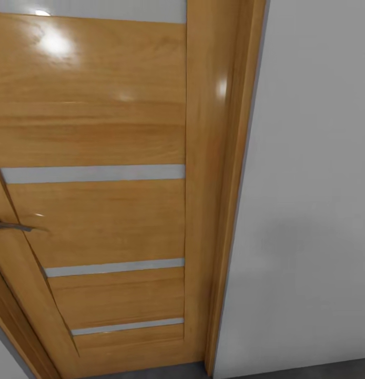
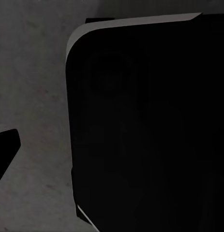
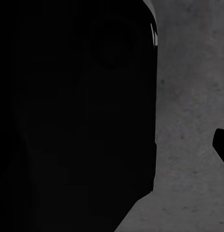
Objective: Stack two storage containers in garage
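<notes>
Head camera gives me a close wooden door (image 1: pixel 98 210) with pale horizontal strips, its dark handle (image 1: pixel 11 227) at 9 o'clock, a pale grey wall (image 1: pixel 308 210) from 12 to 5 o'clock, and a sliver of dark floor (image 1: pixel 303 369) at 6. Both wrist cameras add speckled grey floor beside a black robot body (image 2: pixel 150 130). I cannot tell either gripper's state. I cannot tell where the containers are.
</notes>
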